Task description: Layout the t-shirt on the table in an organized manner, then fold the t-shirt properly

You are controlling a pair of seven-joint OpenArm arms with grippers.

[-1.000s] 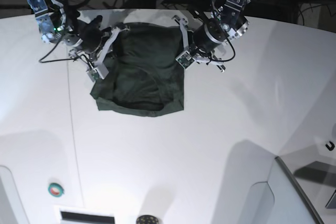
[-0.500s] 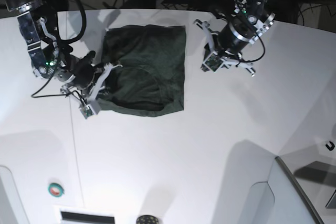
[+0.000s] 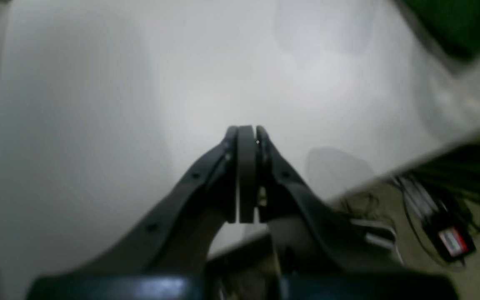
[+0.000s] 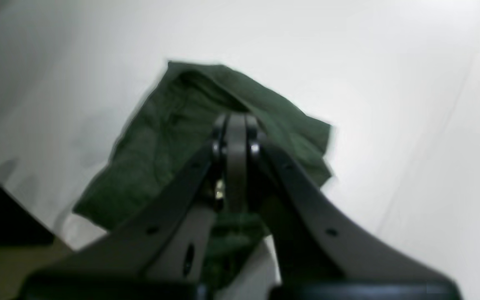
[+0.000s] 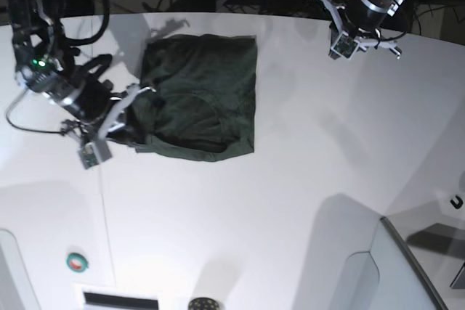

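Observation:
The dark green t-shirt [image 5: 200,96] lies on the white table [image 5: 290,179] as a folded, roughly square bundle near the far edge. My right gripper [image 4: 236,125] is shut just above the shirt's left edge, and no cloth shows between its fingers. In the right wrist view the t-shirt [image 4: 173,137] spreads beyond and under the fingers. My left gripper [image 3: 247,129] is shut over bare table at the far right, well away from the cloth. Only a corner of the t-shirt [image 3: 452,25] shows in the left wrist view.
A thin dark seam [image 5: 103,208] runs down the table's left side. At the near edge are a round green and red button [image 5: 77,260], a white slotted panel [image 5: 120,299] and a dark round knob [image 5: 205,303]. A grey raised corner [image 5: 407,259] stands at the near right. Cables [image 3: 444,233] lie beyond the far edge.
Both arms have pulled away from the shirt: the left arm to the far right, the right arm left and nearer. The shirt's far edge now lies flat.

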